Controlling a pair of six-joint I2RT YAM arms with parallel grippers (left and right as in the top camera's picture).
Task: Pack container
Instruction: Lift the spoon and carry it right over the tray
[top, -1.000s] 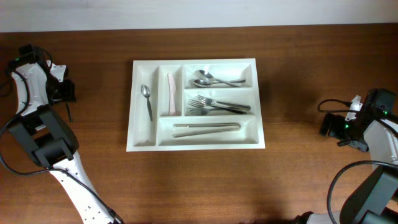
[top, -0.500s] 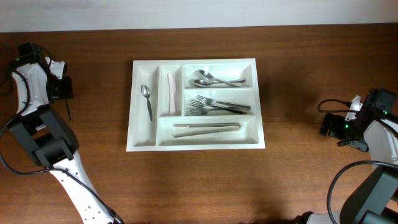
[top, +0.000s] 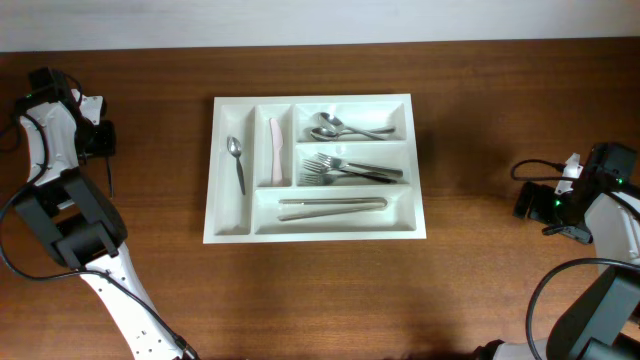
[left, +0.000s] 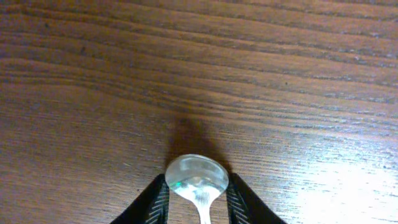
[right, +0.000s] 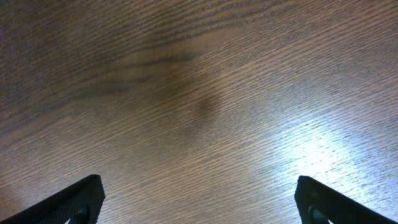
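Left gripper (left: 198, 194) is closing around a small metal spoon (left: 196, 177) at its neck, the bowl pointing out just above the wooden table (left: 186, 74). Right gripper (right: 199, 198) holds nothing, its fingers spread wide over bare wood. The container (top: 312, 236), a white cutlery tray, lies mid-table between the two arms, well apart from both grippers.

A dark brown wooden table (top: 320, 300) is stretching across the whole overhead view, its grain running left to right. A pale white strip (top: 320, 20) is bordering its far edge. Close up, a bright patch of light (right: 323, 143) is glaring off the wood.
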